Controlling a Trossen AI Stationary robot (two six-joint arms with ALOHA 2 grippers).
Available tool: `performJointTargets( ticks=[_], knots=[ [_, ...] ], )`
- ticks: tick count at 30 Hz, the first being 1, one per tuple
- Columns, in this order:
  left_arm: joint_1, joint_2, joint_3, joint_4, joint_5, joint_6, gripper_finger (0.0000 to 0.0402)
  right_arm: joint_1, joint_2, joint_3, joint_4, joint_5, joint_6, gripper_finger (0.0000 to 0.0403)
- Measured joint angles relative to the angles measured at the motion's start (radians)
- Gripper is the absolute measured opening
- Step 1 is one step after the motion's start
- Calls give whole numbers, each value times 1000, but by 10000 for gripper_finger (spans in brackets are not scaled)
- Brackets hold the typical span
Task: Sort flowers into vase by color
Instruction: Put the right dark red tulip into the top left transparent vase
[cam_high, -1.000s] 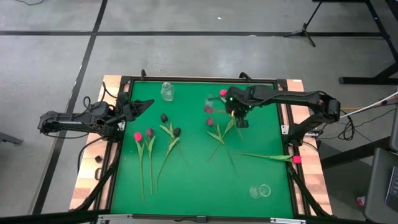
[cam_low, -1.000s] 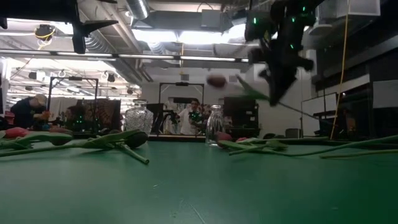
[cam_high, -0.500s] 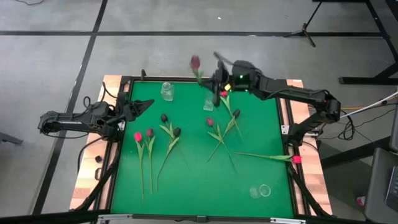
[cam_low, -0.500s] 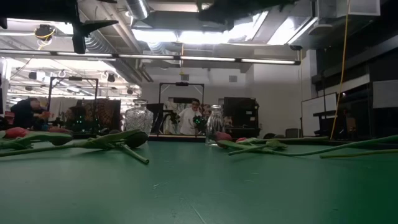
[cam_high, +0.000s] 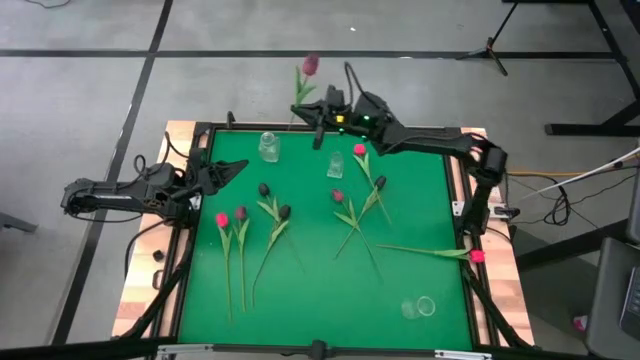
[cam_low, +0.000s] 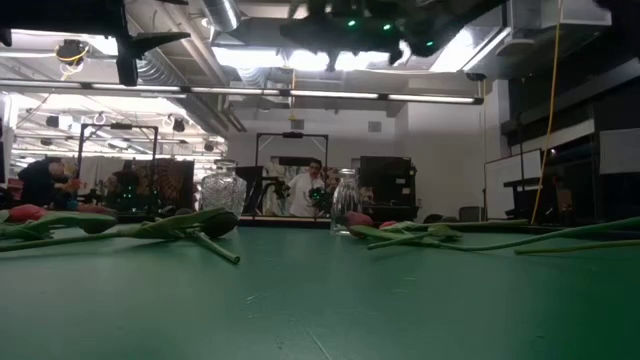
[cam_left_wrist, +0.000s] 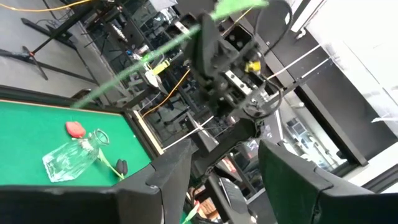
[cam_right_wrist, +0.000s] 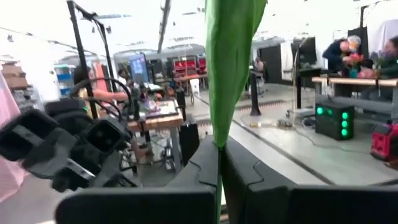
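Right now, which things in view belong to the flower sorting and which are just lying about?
Job: held purple flower in shut right tool; flowers on mat; upright glass vases.
Lying about: tripod stand, floor cables.

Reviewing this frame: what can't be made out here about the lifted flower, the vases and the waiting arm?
- Lifted flower: right wrist view shows only its leaf in the right gripper; the head is cut off by the top edge.
- Low view: the right gripper is nearly lost against the ceiling lights, flower unseen.
- Far vases: clear enough in the high view to tell that they hold nothing.
- Left gripper: low view shows only part of it.
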Motion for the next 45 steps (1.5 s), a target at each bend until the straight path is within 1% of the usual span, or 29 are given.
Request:
performJointTargets(
  ticks=[4, 7, 12, 15, 22, 29, 41, 45],
  knots=[
    [1, 0, 0, 0, 0, 0, 183, 0, 111, 162, -24, -42, 2, 4],
    [1, 0, 0, 0, 0, 0, 183, -7, 172, 262, -99, -48, -12, 3],
    [0, 0, 0, 0, 0, 0, 183, -21, 250, 366, -137, -95, -29, 4],
    [0, 0, 0, 0, 0, 0, 183, -23, 291, 401, -137, -94, -39, 4],
    [0, 0, 0, 0, 0, 0, 183, -38, 339, 415, -141, -90, -65, 4],
    [0, 0, 0, -2, 0, -1, 183, -54, 342, 416, -186, -57, -140, 6],
    [0, 0, 0, -6, 0, -1, 183, -57, 347, 406, -172, -60, -136, 7],
    [0, 0, 0, -8, -1, -1, 183, -52, 386, 407, -108, -69, -76, 7]
  ],
)
